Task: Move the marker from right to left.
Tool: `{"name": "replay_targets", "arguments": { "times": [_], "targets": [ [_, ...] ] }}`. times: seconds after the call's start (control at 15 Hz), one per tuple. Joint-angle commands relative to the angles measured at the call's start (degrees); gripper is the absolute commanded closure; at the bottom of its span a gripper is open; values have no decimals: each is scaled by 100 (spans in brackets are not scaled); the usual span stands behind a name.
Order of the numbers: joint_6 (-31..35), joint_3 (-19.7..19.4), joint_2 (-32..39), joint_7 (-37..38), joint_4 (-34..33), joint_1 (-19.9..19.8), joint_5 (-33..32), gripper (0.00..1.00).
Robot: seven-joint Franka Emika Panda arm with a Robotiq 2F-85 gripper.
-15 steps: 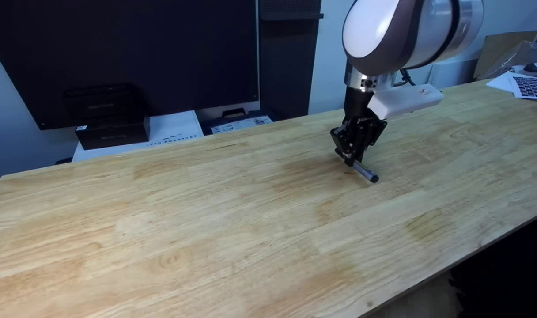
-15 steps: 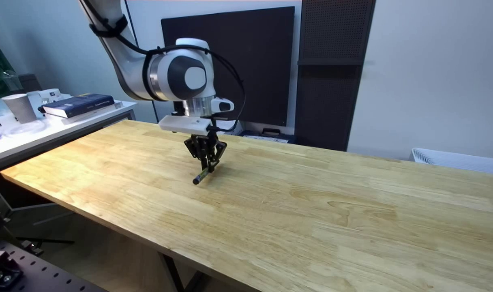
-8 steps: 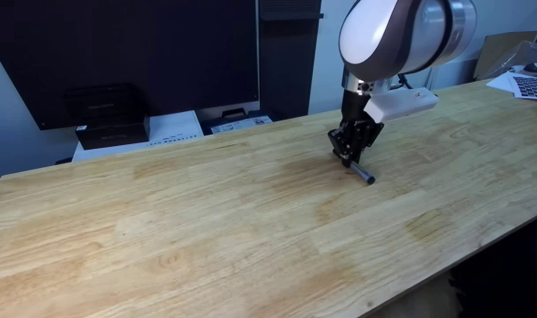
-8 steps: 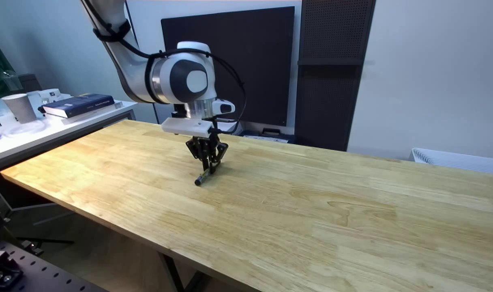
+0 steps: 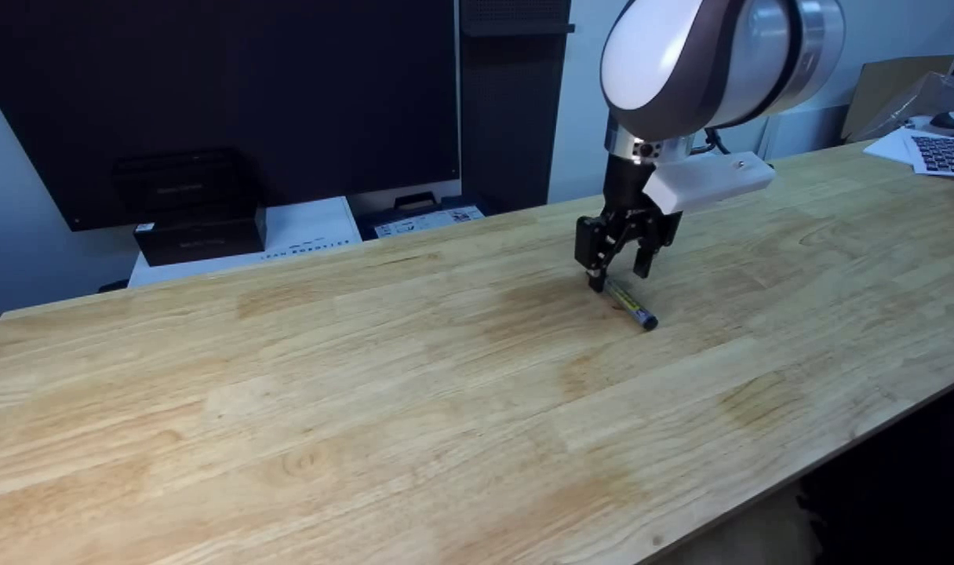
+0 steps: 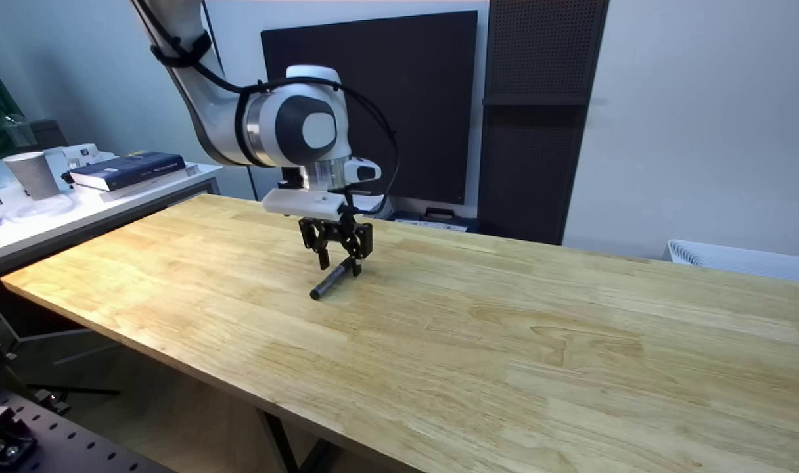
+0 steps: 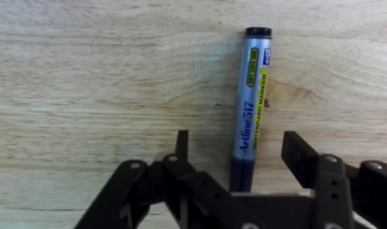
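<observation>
While straddling a marker (image 7: 252, 95), spread wide

Although close over the wooden tabletop (image 6: 537, 341), parted broadly at the gripper (image 6: 340, 265) and clasping nothing. In the wrist view, flanks the marker's dark cap (image 7: 242, 175) with black fingers (image 7: 297, 156), leaving a gap on the left and on the right. Cannot tell whether touching wood at the tips.

As for the marker, lies flat on the tabletop, with dark cap at the far end between the fingers and short black plug (image 5: 649, 322) at the near end. Points toward the near side in both exterior views. Reads "Artline 517" along silver sides, beside a yellow strip (image 7: 260, 95).

Above the gripper, leads up past a white block (image 6: 302, 203) to a white and grey arm (image 6: 294, 131) with a black cable (image 6: 391, 133) strapped along. Past the far edge, gives onto a large black panel (image 6: 432, 92) and, further right, a dark perforated panel (image 6: 537, 164). To the left in an exterior view, neighbours a white side table (image 6: 91, 209) with a dark blue book (image 6: 127, 169) and a grey cup (image 6: 35, 176) on top.
</observation>
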State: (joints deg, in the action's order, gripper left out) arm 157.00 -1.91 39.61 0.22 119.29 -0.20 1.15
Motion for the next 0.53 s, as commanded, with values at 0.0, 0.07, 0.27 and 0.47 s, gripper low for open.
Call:
{"name": "replay_targets", "arguments": {
  "times": [0.0, 0.07, 0.27, 0.47],
  "targets": [
    [4, -26, -379, 189, 181, 63, -2, 0],
    [-13, -25, -456, 191, 210, 67, -3, 0],
    [-196, -28, -703, 231, 288, 81, 8, 0],
    [-546, -103, -969, 352, 363, 154, -50, 0]
  ]
}}
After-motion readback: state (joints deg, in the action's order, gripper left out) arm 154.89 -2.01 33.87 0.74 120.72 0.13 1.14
